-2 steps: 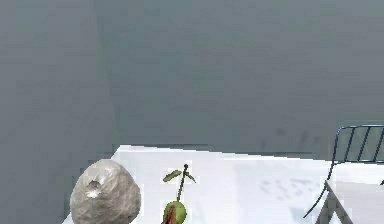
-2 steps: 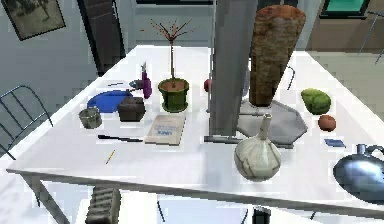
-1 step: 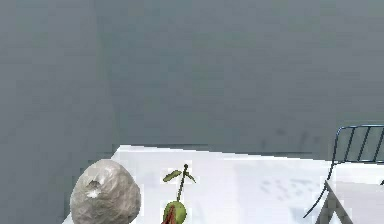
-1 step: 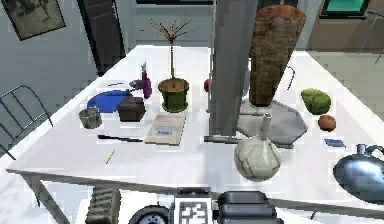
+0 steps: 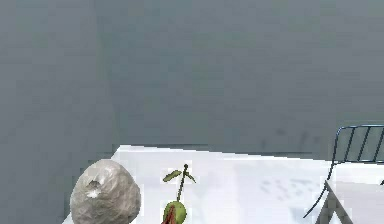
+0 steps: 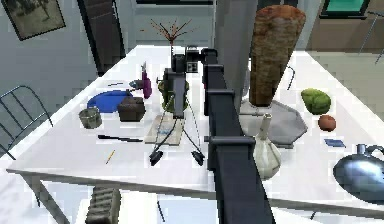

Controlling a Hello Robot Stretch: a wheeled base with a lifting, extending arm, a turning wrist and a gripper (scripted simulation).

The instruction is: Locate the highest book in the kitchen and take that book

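Arm side view, table (image 6: pixel 65 148): a plate (image 6: pixel 107 100) at the left, a boxy item (image 6: pixel 131 108) just right of it and a small pot (image 6: pixel 90 117) in front. A flat item (image 6: pixel 166 128) lies mid-table at the end effector (image 6: pixel 177 157). To the right a tall cylinder (image 6: pixel 277 55) stands on a tray (image 6: pixel 292 128), with a vase (image 6: pixel 265 150) before it, a round item (image 6: pixel 316 100) beyond and a metal jug (image 6: pixel 365 172) at the near right corner. Forward view: a rounded lump (image 5: pixel 105 195) on the table's near left, a stemmed item (image 5: pixel 176 208) just right of it, a chair (image 5: pixel 355 145) at the right end.
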